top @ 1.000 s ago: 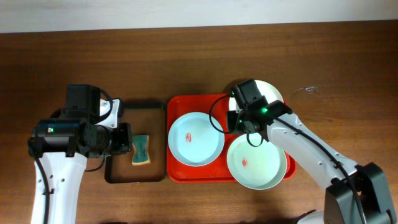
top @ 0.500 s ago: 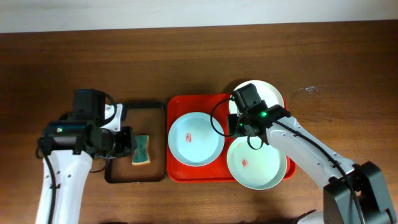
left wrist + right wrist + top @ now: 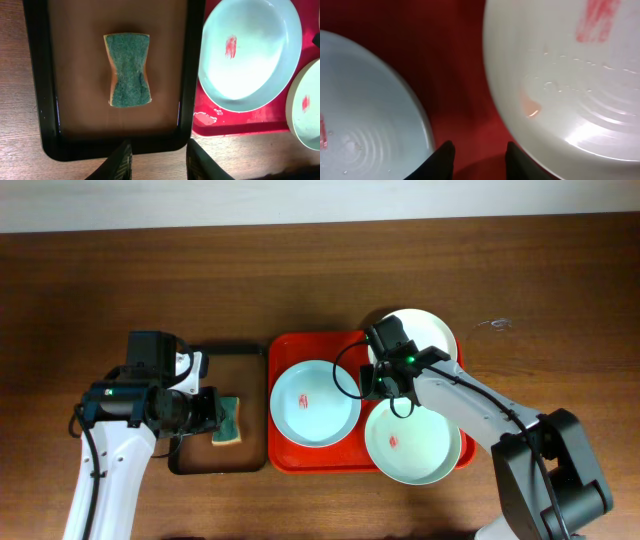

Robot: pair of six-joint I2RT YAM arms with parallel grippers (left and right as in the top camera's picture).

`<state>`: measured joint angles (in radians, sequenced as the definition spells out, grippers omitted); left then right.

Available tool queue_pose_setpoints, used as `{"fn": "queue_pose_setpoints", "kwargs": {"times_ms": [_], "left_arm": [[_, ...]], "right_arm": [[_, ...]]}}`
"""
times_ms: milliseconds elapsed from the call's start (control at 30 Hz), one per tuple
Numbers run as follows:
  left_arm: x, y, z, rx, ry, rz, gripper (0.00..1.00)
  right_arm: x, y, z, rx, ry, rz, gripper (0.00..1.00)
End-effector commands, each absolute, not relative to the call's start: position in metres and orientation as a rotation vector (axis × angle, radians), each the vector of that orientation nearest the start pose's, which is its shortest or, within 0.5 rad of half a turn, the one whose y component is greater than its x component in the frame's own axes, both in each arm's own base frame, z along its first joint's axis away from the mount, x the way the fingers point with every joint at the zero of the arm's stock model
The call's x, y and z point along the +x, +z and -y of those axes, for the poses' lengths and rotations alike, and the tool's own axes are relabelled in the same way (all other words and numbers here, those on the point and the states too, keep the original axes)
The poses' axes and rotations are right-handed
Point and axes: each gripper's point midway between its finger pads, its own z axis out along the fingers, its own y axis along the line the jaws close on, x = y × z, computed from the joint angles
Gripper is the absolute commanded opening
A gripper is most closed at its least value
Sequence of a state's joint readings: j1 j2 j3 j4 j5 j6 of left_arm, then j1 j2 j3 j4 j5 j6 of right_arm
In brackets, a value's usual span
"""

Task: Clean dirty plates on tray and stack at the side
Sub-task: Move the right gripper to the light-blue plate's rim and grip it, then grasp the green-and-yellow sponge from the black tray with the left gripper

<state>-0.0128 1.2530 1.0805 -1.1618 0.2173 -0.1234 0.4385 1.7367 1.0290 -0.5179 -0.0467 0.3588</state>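
Over the last second the left arm has slid nearer the sponge, while the right end effector (image 3: 381,383) has moved lower.

From overhead, the left end effector (image 3: 207,410) hovers just short of the green-topped yellow sponge (image 3: 228,421) lying in the small black-rimmed brown tray (image 3: 247,385), presumably to fetch it for wiping. The right one sits low over the large red rectangular plastic tray (image 3: 283,350). The pale blue round plate (image 3: 315,402) is to its left, the white round plate (image 3: 432,330) ahead-right across the tray's corner, and the pale green round plate (image 3: 415,445) behind it.

The left wrist view shows that end effector (image 3: 157,161) spread and empty, with the sponge (image 3: 129,70) ahead, not yet between its tips.

In the right wrist view the fingers are spread with nothing held, over bare red tray between the blue rim at left and the white rim at right. Both plates show red smears. It is likely lining up on the white plate's edge.
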Motion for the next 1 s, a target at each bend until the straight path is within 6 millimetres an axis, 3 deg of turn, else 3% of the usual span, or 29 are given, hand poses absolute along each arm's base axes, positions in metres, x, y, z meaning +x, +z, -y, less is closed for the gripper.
{"fn": "queue_pose_setpoints", "kwargs": {"times_ms": [0, 367, 567, 667, 767, 967], "left_arm": [[0.245, 0.145, 0.04, -0.116, -0.338, -2.9, 0.34], [0.245, 0.145, 0.04, -0.116, -0.338, -2.9, 0.34], [0.245, 0.145, 0.04, -0.116, -0.338, -2.9, 0.34], [0.245, 0.145, 0.04, -0.116, -0.338, -2.9, 0.35], [0.245, 0.145, 0.04, -0.116, -0.338, -2.899, 0.35], [0.245, 0.14, 0.04, -0.121, -0.339, -2.924, 0.34]], "right_arm": [[0.329, 0.03, -0.176, -0.216, 0.319, -2.829, 0.34], [0.324, 0.027, -0.189, -0.381, 0.386, -2.817, 0.31], [0.324, 0.022, -0.19, -0.381, 0.388, -2.826, 0.3], [0.325, 0.015, -0.19, -0.381, 0.385, -2.836, 0.23], [0.325, 0.012, -0.19, -0.381, 0.384, -2.84, 0.23], [0.324, 0.01, -0.19, -0.338, 0.392, -2.857, 0.04]]}}
